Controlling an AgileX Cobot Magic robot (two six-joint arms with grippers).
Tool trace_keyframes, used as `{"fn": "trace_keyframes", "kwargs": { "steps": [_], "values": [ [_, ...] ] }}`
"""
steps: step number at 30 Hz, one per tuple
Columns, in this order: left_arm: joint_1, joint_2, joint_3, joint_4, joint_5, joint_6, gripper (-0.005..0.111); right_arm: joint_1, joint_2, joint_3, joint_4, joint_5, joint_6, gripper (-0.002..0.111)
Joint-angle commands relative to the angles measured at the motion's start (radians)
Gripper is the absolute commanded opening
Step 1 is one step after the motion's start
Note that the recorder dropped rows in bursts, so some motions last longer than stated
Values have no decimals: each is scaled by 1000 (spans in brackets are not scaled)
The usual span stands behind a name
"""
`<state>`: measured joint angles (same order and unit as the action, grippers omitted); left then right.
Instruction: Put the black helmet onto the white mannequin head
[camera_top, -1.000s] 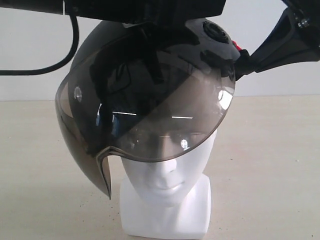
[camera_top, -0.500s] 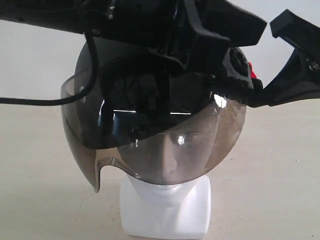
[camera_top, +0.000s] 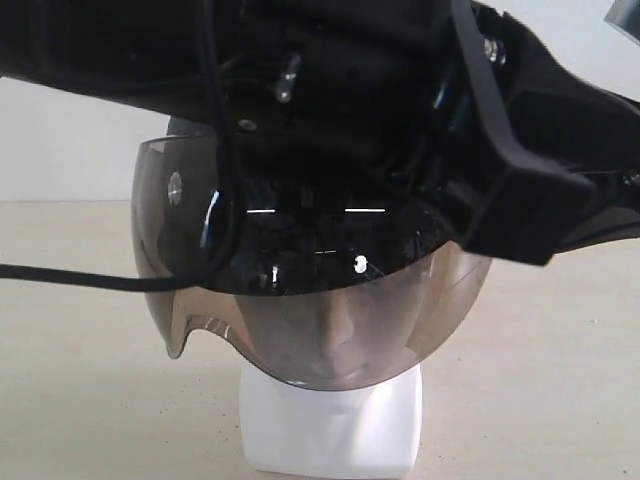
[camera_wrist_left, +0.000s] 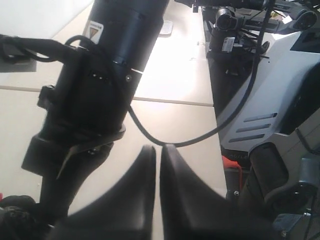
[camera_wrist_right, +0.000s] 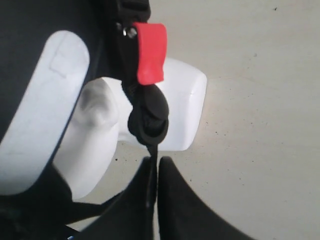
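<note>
The black helmet (camera_top: 300, 335) sits over the white mannequin head (camera_top: 330, 435). Its smoky visor covers the face down to the chin, and only the neck and square base show below it. Black arm parts (camera_top: 380, 110) close to the camera hide the helmet's shell. In the right wrist view my right gripper (camera_wrist_right: 156, 159) is shut on the helmet's black chin strap (camera_wrist_right: 149, 122), just below its red tab (camera_wrist_right: 150, 52), beside the mannequin head's ear (camera_wrist_right: 100, 107). My left gripper (camera_wrist_left: 157, 147) is shut with nothing in it, in the air near another arm (camera_wrist_left: 100, 85).
The head stands on a beige tabletop (camera_top: 540, 380) with a pale wall (camera_top: 60, 140) behind. A black cable (camera_top: 80, 278) hangs across the left of the exterior view. The robot's white base (camera_wrist_left: 270, 110) shows in the left wrist view.
The helmet has come down over the head and levelled out; the visor now reaches the chin. Both arms have dropped lower and fill the top of the exterior view.
</note>
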<state>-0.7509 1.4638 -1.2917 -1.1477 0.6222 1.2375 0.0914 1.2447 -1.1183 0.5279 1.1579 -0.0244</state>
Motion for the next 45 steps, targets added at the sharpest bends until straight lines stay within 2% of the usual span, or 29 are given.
{"fn": "trace_keyframes", "kwargs": {
  "steps": [1,11,19,23,30,34,42,45],
  "values": [
    [6,25,26,13,-2,-60,4,-12,-6,19,-202,63,-14,0],
    [6,20,26,21,-32,-60,4,-12,-6,19,-245,63,-4,0],
    [38,-61,26,80,-175,-72,4,-12,-6,19,-226,63,-3,0],
    [67,-96,26,168,-269,-127,4,-12,-6,19,-226,63,-5,0],
    [123,-106,26,309,-284,-224,4,-12,-6,19,-222,63,-5,0],
    [151,-106,26,323,-274,-239,4,-12,-6,19,-222,63,-5,0],
    [153,-106,26,334,-233,-247,4,-12,-6,19,-212,63,-12,0],
    [153,-106,26,337,-227,-247,4,-12,-6,19,-182,63,-17,7]
  ]
}}
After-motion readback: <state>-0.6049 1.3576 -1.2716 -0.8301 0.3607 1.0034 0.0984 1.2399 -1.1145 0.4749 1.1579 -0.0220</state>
